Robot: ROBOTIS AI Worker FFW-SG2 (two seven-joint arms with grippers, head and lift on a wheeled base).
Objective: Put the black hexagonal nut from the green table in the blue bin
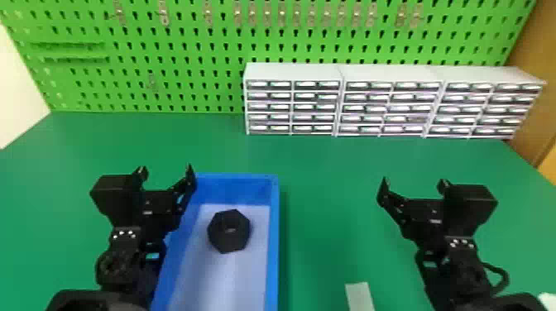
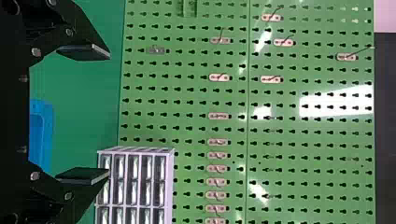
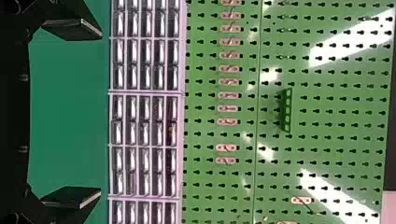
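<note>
"Black nut (image 1: pixel 228 238): where is it?"
"Lying flat in the blue bin (image 1: pixel 273 248), six-sided face up. The bin's long way runs front to back."
"And the hands?"
"Left hand (image 1: pixel 165 168): fingers partly open. Right hand (image 1: pixel 414 181): fingers spread wide."

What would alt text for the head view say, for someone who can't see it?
A black hexagonal nut lies inside a blue bin on a green table. The robot's left arm and right arm, both with open, empty jaws, show on either side of the nut, before drawer cabinets and a green pegboard.
</note>
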